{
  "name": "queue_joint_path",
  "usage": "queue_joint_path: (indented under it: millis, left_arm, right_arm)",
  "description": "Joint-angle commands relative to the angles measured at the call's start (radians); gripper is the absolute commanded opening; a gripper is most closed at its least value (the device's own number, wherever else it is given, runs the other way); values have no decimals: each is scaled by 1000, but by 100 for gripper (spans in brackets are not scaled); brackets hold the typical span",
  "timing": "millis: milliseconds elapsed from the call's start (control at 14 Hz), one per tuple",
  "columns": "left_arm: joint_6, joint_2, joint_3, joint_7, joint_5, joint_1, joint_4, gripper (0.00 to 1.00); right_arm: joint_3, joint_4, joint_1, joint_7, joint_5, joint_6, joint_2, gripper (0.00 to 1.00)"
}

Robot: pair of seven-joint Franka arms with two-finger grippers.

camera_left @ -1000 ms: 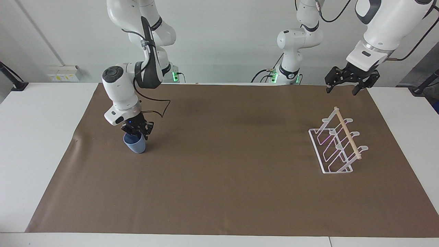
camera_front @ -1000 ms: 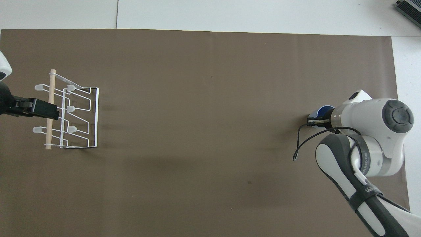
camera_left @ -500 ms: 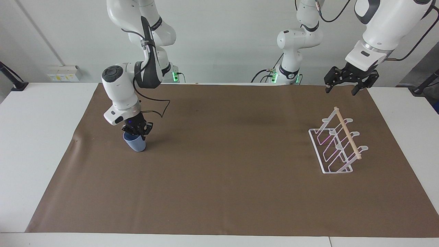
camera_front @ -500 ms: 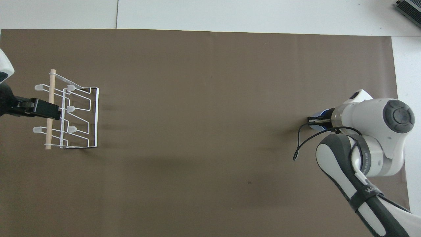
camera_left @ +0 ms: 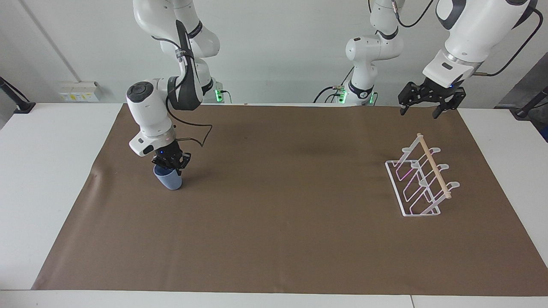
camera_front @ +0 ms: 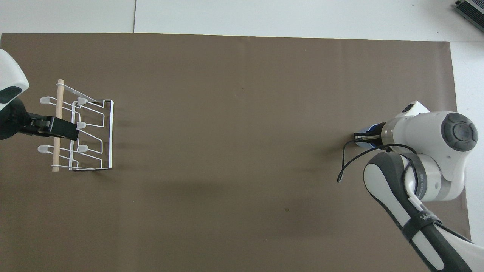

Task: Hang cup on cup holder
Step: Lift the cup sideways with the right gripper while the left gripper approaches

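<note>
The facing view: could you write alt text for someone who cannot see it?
The right gripper is down at the rim of a blue cup on a brown mat. At the left arm's end stands a white wire cup holder, with the open left gripper raised above the mat's edge.

Reads as a robotics lab rather than a home or a shop. Shown by the right arm (camera_left: 156, 111) and the left arm (camera_left: 471, 30), white jointed machines standing at twelve o'clock of a plain white table (camera_left: 43, 179) in the facing view. Shown also by green status lights (camera_left: 219, 94) at their bases, loose black cables (camera_left: 195, 126), a brown mat (camera_left: 278, 222) spread as a work surface, a bare pale wall (camera_left: 278, 42), a socket box (camera_left: 79, 91) at ten o'clock, and dark stand feet (camera_left: 19, 105) at the table's edge at nine o'clock.
</note>
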Motion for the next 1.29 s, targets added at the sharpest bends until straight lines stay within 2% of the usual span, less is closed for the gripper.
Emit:
queue_joint_path:
  millis: [0, 357, 571, 857, 1214]
  left_arm:
    - [58, -36, 13, -111, -84, -12, -52, 100]
    - [147, -38, 14, -498, -285, 2, -78, 100]
    - [237, -58, 13, -699, -401, 0, -136, 100]
    - [323, -93, 13, -1030, -596, -11, -213, 100]
    - [380, -191, 13, -1127, -876, -15, -391, 100]
  right_arm:
    - [15, 96, -6, -25, 46, -76, 22, 0]
    - [25, 202, -6, -239, 408, -180, 21, 0]
    - [28, 266, -6, -255, 508, -288, 15, 0]
    - [66, 273, -6, -256, 774, -346, -1, 0]
    - [92, 277, -5, -284, 974, -428, -12, 0]
